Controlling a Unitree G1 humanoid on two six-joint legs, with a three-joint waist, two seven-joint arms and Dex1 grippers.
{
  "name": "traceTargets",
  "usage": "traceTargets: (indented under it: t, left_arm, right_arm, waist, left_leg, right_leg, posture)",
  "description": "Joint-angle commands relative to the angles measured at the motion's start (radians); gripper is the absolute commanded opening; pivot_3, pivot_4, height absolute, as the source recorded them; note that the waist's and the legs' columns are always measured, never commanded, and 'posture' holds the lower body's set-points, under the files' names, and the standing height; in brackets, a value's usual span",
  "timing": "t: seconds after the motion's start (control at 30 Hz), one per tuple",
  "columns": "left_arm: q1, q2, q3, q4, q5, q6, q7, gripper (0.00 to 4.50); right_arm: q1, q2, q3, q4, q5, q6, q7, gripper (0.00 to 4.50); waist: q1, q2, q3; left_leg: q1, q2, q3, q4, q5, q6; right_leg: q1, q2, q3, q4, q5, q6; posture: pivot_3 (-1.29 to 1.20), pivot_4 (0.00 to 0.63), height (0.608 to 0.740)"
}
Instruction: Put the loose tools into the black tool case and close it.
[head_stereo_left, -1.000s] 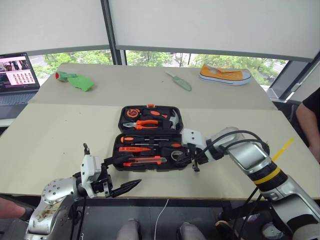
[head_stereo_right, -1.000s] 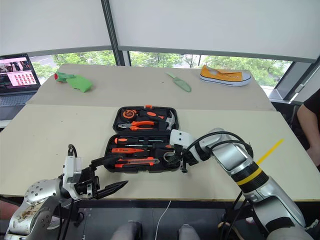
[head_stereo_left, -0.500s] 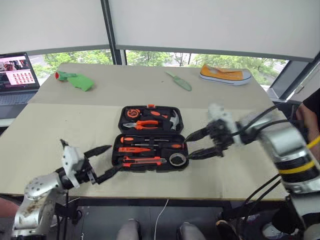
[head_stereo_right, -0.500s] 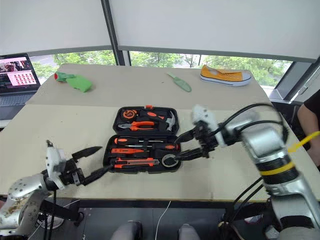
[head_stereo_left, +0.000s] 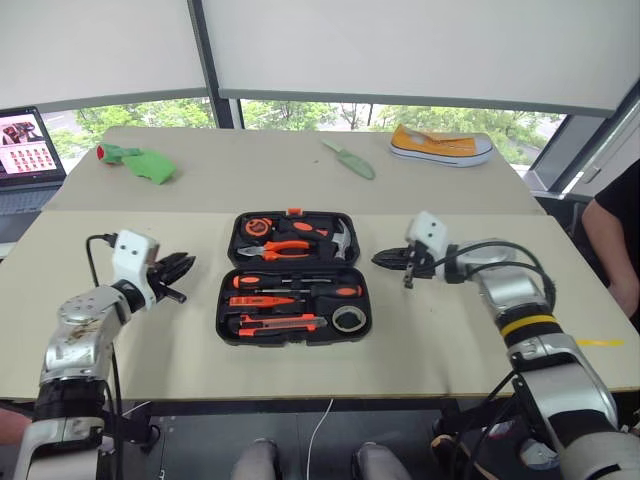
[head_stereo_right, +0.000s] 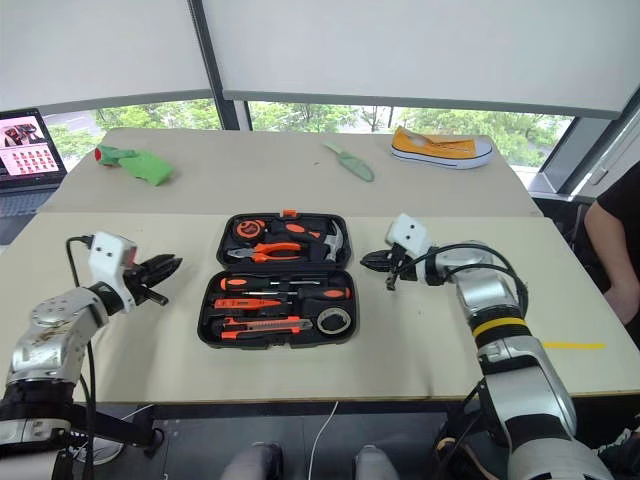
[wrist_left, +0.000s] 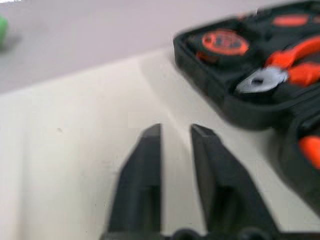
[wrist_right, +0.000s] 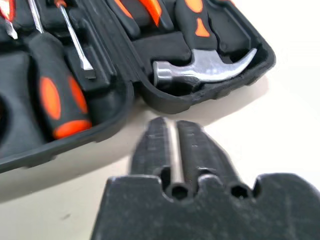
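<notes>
the black tool case (head_stereo_left: 293, 277) lies open on the table (head_stereo_left: 500, 330) between the two grippers, with the screwdrivers (head_stereo_left: 300, 281), utility knife (head_stereo_left: 284, 323) and grey roll (head_stereo_left: 347, 319) seated in its near half. the left gripper (head_stereo_left: 180, 272) sits just off the case's left edge, fingers nearly together and holding nothing. the right gripper (head_stereo_left: 384, 259) sits just off the right edge beside the hammer (wrist_right: 205, 67), fingers pressed together and empty.
</notes>
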Motion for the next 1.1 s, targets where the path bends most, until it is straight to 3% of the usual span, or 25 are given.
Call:
traceTargets:
  t: [0.03, 0.23, 0.47, 0.67, 1.0, 1.1]
  left_arm:
    - [-0.078, -0.042, -0.04, 0.07, 0.022, -0.046, -0.038, 0.13]
    - [-0.143, -0.079, -0.154, 0.127, 0.064, -0.105, -0.202, 0.13]
    - [-0.128, -0.096, -0.171, 0.077, 0.054, -0.136, -0.31, 0.13]
    - [-0.054, -0.096, -0.155, -0.023, 0.04, -0.092, -0.313, 0.13]
    - [0.003, -0.077, -0.097, -0.062, 0.019, -0.043, -0.271, 0.13]
    - [0.012, -0.04, -0.017, -0.079, -0.028, -0.013, -0.253, 0.78]
  right_arm:
    - [-0.062, 0.042, 0.017, 0.127, -0.063, -0.117, -0.047, 0.0]
    - [-0.078, 0.075, -0.006, 0.185, -0.051, -0.143, 0.038, 0.0]
    - [0.051, 0.05, -0.043, -0.038, 0.018, -0.063, 0.153, 0.0]
    - [0.208, -0.001, -0.062, -0.287, 0.055, 0.054, 0.162, 0.0]
    - [0.287, -0.047, -0.117, -0.372, 0.107, 0.121, 0.146, 0.0]
    - [0.329, -0.096, -0.159, -0.443, 0.172, 0.241, 0.182, 0.76]
  waist:
    - [0.003, 0.0, 0.0]
    - [0.004, 0.0, 0.0]
    - [0.012, 0.0, 0.0]
    - [0.013, 0.0, 0.0]
    - [0.007, 0.0, 0.0]
    - [0.006, 0.0, 0.0]
  left_leg:
    - [0.0, 0.0, 0.0, 0.0, 0.0, 0.0]
    - [-0.001, -0.001, 0.0, 0.0, 0.0, 0.0]
    - [-0.001, -0.001, 0.0, 0.0, 0.0, 0.0]
    - [-0.001, -0.001, 0.0, 0.0, 0.0, 0.0]
    - [-0.001, -0.001, 0.0, 0.003, 0.0, 0.0]
    - [-0.001, -0.001, -0.001, 0.003, 0.0, 0.0]
  right_leg:
    - [0.0, 0.0, 0.0, 0.0, 0.0, 0.0]
    - [0.001, -0.001, 0.0, 0.0, 0.0, 0.0]
    - [0.001, -0.001, 0.0, -0.001, 0.0, 0.0]
    - [0.001, -0.001, 0.0, 0.0, 0.0, 0.0]
    - [0.002, -0.001, 0.0, 0.001, 0.0, 0.0]
    - [0.002, -0.001, 0.0, 0.001, 0.0, 0.0]
  posture:
    - [0.0, 0.15, 0.74]
    - [0.0, 0.15, 0.74]
    - [0.0, 0.15, 0.74]
    - [0.0, 0.15, 0.74]
    - [0.0, 0.15, 0.74]
    - [0.0, 0.15, 0.74]
